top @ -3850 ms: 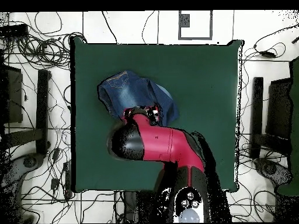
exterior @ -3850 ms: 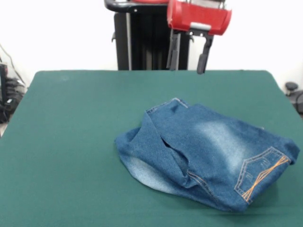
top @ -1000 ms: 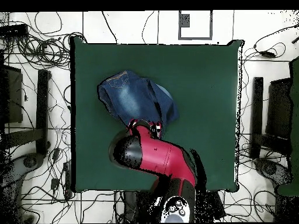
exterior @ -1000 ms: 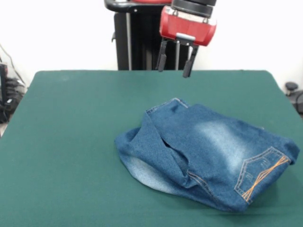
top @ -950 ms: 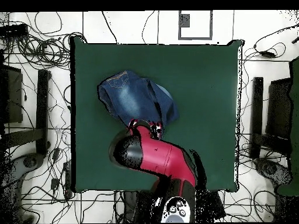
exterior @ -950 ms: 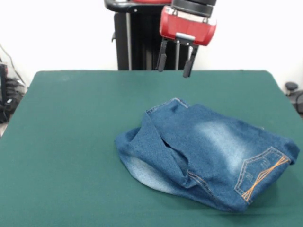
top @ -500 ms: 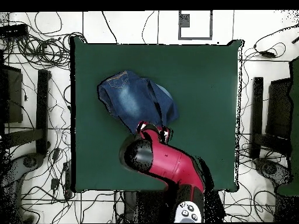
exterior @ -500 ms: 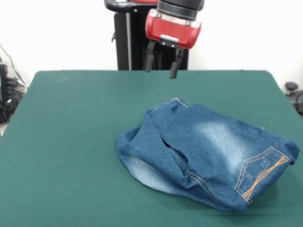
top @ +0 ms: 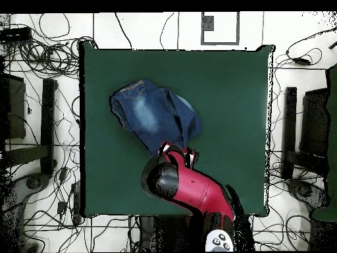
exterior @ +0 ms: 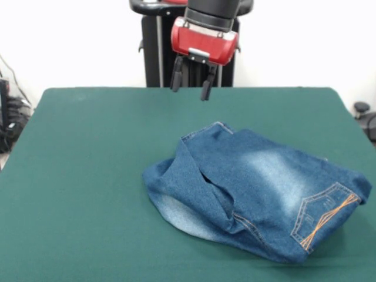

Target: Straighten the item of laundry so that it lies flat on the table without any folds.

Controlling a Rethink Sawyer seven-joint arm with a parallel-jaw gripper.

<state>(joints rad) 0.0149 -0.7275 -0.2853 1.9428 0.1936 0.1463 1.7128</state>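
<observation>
The fingers (exterior: 190, 80) hang spread and empty, well above the counter (exterior: 88, 176), with the crumpled jeans (exterior: 258, 188) lying nearer the camera toward the picture's right, their long axis seemingly running that way.

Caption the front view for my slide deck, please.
Open gripper hovers above the table, behind crumpled blue jeans.

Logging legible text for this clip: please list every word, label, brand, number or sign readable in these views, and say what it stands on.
No readable text in either view.
jeans: only orange embroidered lines on the back pocket, a pattern, not letters.
gripper: its red housing shows a small pale patch, with no legible marking.
table: plain green cloth, nothing printed.
floor marker: a grey square outline in the overhead view, no words.
</observation>
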